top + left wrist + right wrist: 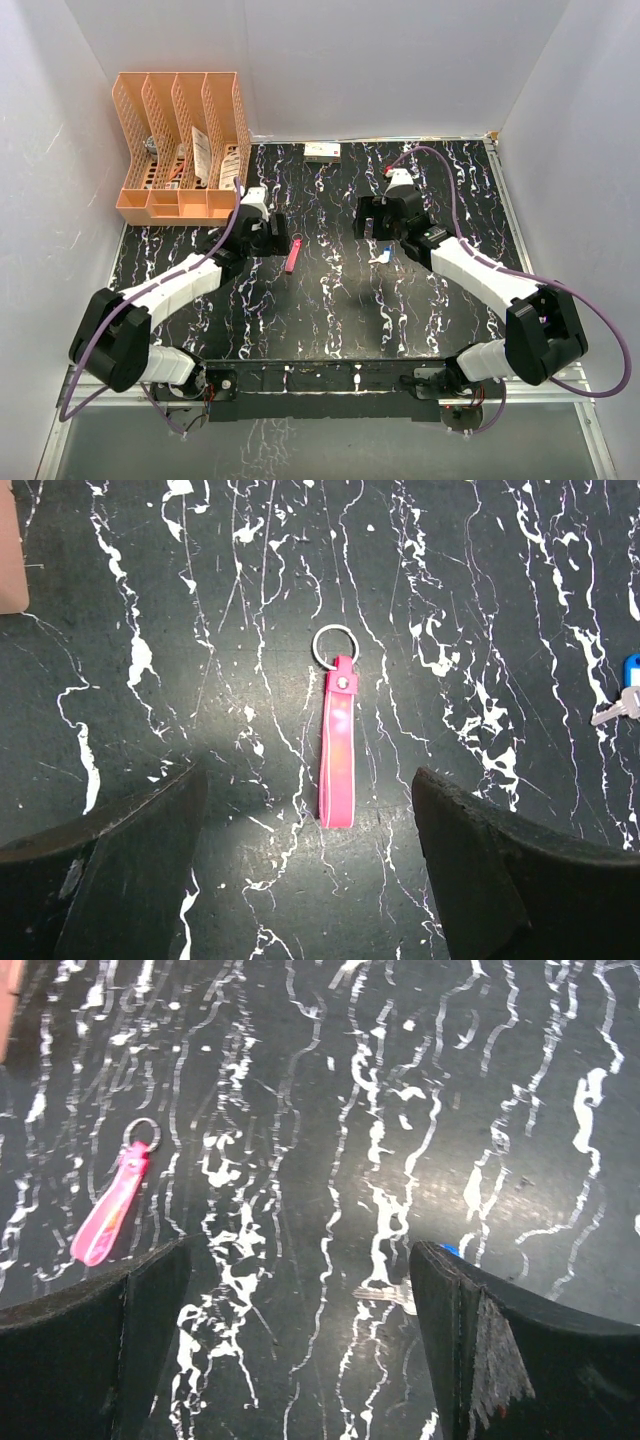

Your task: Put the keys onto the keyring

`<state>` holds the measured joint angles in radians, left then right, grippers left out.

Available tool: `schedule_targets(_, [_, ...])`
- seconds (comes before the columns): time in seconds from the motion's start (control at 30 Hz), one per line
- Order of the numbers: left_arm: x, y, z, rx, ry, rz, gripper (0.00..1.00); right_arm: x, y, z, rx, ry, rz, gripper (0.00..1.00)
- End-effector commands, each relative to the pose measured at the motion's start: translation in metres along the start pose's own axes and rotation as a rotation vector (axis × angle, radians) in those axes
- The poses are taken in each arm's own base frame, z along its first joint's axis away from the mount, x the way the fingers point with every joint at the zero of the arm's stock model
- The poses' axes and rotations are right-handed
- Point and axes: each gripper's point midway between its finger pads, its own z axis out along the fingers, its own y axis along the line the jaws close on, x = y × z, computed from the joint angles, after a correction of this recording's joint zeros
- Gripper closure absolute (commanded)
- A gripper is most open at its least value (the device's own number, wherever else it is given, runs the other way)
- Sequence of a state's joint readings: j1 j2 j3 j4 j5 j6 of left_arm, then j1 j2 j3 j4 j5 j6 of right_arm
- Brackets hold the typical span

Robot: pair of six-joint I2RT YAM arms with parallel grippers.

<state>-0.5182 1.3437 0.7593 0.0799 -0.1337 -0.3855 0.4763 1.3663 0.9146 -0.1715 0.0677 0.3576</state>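
The pink keyring strap [292, 256] lies flat on the black marbled table, its thin ring pointing away from the arms. In the left wrist view the strap [337, 750] lies between my open left fingers, just beyond the tips; the left gripper [310, 840] is empty. The keys [381, 252] lie near the right gripper [381, 222]. In the left wrist view a blue head and a silver key [622, 697] show at the right edge. In the right wrist view the silver key [390, 1295] sticks out beside the right finger [480, 1340], which hides most of the blue head. The right gripper [300, 1310] is open and empty. The strap also shows there [112, 1208].
An orange file organizer [180, 150] with papers stands at the back left. A small whitish box [322, 151] lies at the table's back edge. Purple cables [600, 330] loop beside the right arm. White walls enclose the table.
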Motion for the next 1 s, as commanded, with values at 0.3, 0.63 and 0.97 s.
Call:
schedule_targets(0.3, [-0.007, -0.011, 0.009, -0.033, 0.006, 0.057, 0.23, 0.008, -0.048, -0.017, 0.248, -0.007, 0.045, 0.24])
schedule_targets(0.63, [0.013, -0.01, 0.029, -0.066, 0.05, 0.1, 0.29, 0.01, -0.031, -0.015, 0.142, -0.013, 0.058, 0.35])
schedule_targets(0.97, [0.033, -0.007, 0.047, -0.135, 0.092, 0.171, 0.32, 0.001, -0.023, -0.017, 0.102, -0.028, 0.043, 0.34])
